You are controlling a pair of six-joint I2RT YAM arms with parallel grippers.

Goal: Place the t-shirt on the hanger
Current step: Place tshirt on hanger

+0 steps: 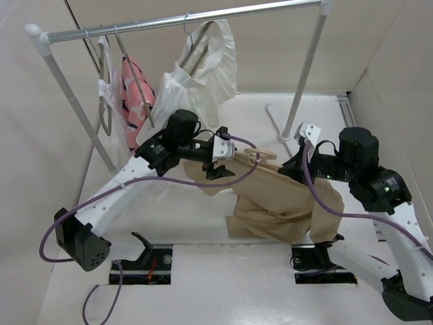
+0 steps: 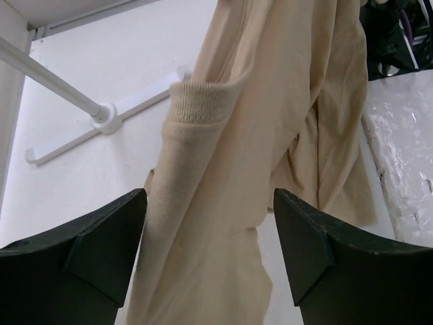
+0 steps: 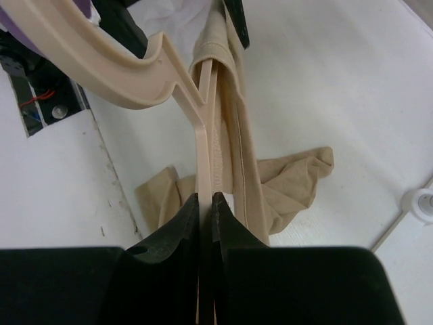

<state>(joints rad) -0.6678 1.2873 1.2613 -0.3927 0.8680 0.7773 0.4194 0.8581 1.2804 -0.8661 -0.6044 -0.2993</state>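
White tabletop [image 1: 223, 284] below, right pincer [image 3: 206, 210] clamps the hanger [image 3: 101, 68] while the t-shirt [image 2: 270, 135] hangs within the wide-open left pincer [image 2: 210, 196].

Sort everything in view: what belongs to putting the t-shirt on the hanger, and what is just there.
Belongs to the job:
tan t-shirt
peach hanger

Just there:
white pleated garment
pink patterned garment
clothes rail
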